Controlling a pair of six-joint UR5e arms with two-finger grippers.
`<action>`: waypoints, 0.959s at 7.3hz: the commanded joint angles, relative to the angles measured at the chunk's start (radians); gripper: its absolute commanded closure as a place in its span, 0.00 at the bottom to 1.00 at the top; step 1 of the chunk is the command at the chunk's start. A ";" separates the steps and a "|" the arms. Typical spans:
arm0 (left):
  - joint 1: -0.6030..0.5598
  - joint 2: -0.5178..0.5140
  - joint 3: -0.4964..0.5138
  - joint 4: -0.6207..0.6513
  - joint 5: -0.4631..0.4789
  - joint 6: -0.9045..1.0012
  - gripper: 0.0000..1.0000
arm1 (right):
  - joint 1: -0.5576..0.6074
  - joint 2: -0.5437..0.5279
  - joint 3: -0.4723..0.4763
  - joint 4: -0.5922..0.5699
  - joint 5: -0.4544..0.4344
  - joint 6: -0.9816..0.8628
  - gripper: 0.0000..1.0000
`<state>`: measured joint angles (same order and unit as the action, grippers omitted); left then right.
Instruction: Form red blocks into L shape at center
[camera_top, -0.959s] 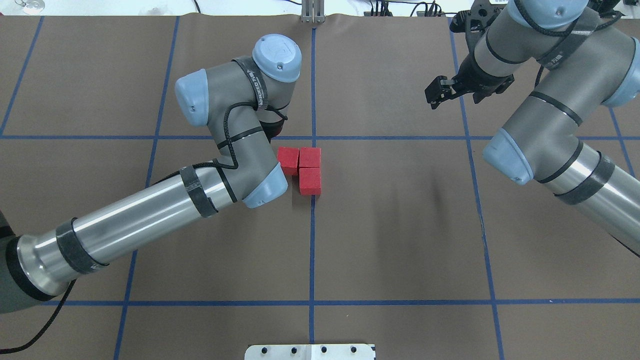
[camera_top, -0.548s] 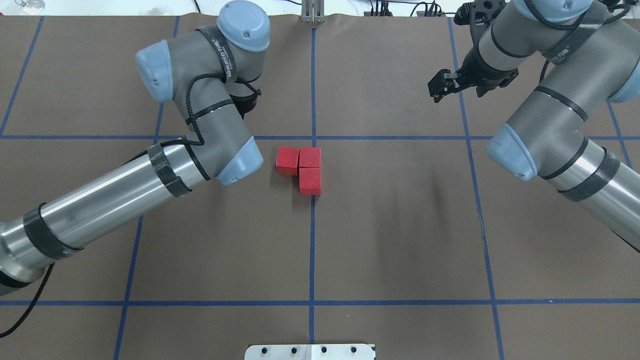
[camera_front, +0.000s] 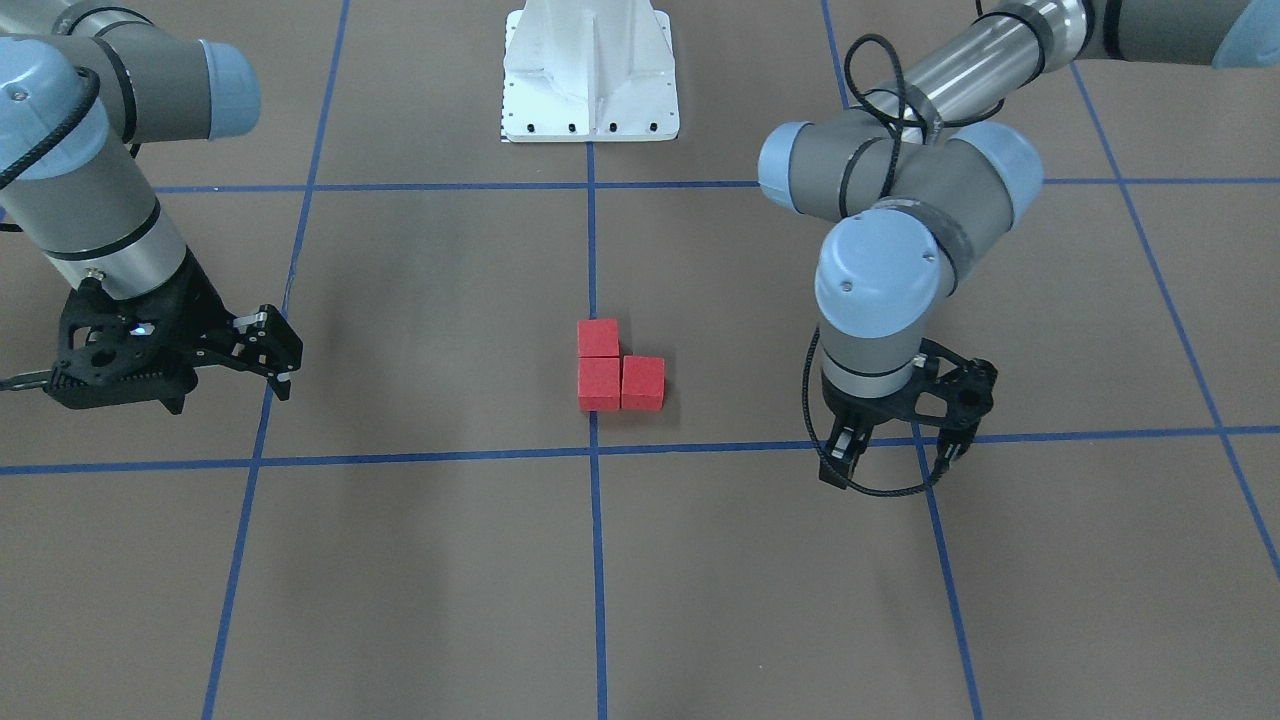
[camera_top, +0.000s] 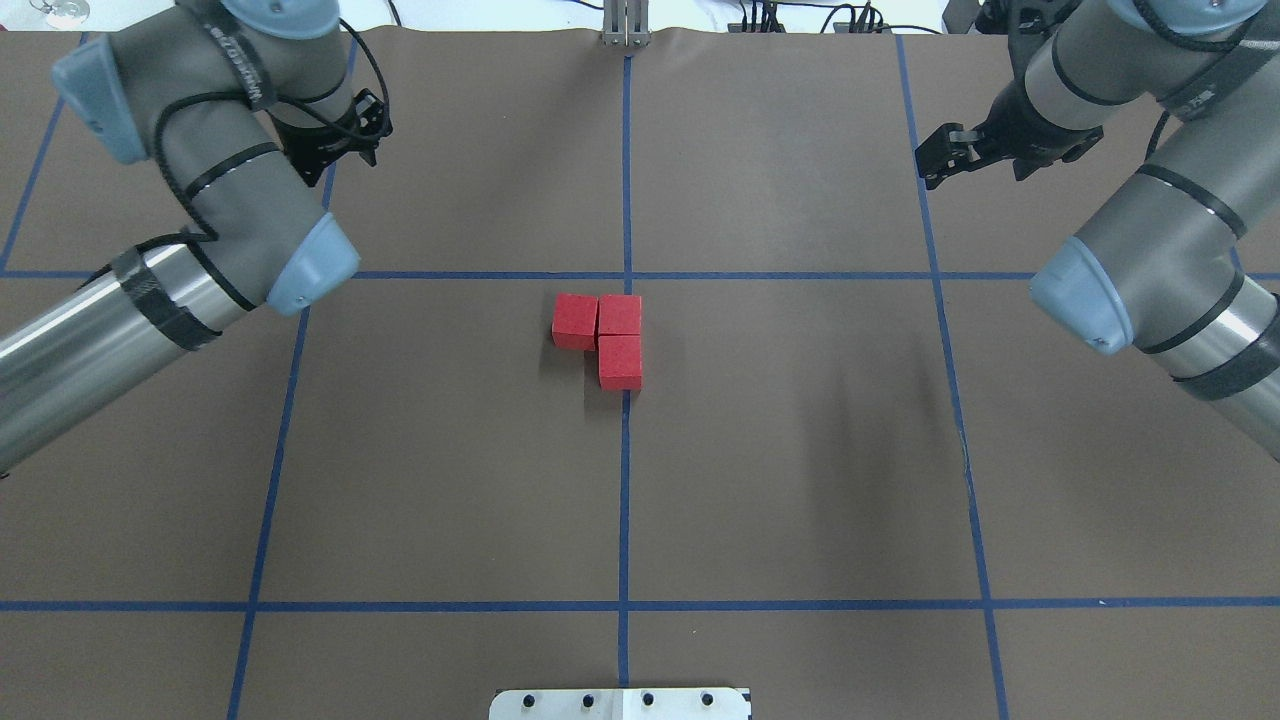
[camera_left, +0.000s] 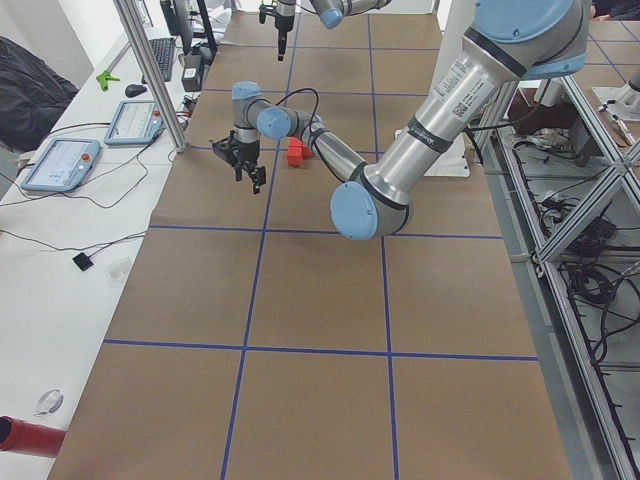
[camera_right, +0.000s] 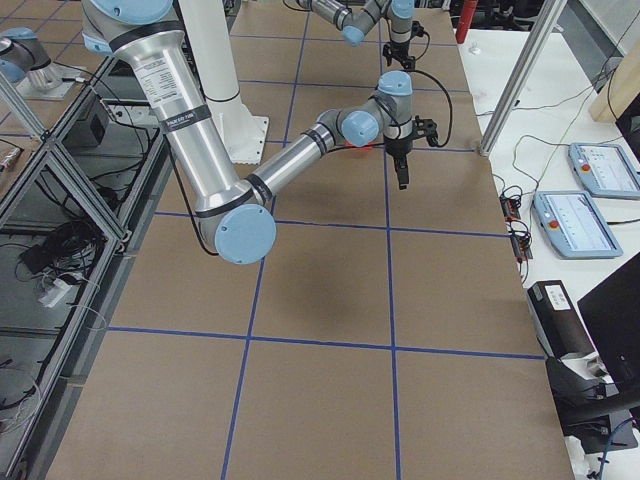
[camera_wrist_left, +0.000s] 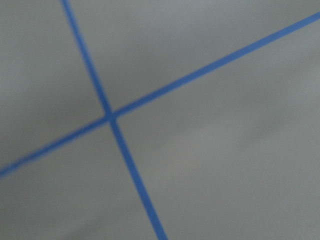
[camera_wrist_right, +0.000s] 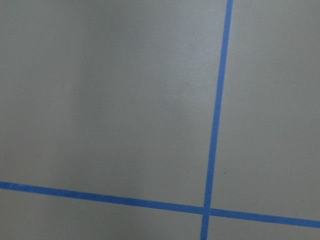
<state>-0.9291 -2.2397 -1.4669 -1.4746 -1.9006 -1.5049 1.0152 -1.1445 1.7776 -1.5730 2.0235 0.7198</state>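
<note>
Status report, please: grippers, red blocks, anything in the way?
Left gripper open, empty, off to one side. Right gripper open, empty, opposite side. Three red blocks touching in an L on the center line. Nothing seen blocking them.

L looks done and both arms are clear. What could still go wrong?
The red blocks lie loose, and one seems slightly skewed; a corrective nudge could break the L. A cable loop hangs under the left gripper; a low pass over the center might drag them.
</note>
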 joint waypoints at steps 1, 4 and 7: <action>-0.156 0.142 -0.084 -0.035 -0.079 0.451 0.00 | 0.112 -0.034 -0.027 -0.008 0.079 -0.121 0.01; -0.447 0.328 -0.119 -0.032 -0.302 1.115 0.00 | 0.293 -0.080 -0.124 -0.015 0.217 -0.346 0.01; -0.675 0.487 -0.113 -0.035 -0.313 1.567 0.00 | 0.416 -0.191 -0.124 -0.005 0.280 -0.412 0.01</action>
<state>-1.5086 -1.8112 -1.5815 -1.5072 -2.2067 -0.0704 1.3827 -1.2896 1.6548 -1.5802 2.2776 0.3580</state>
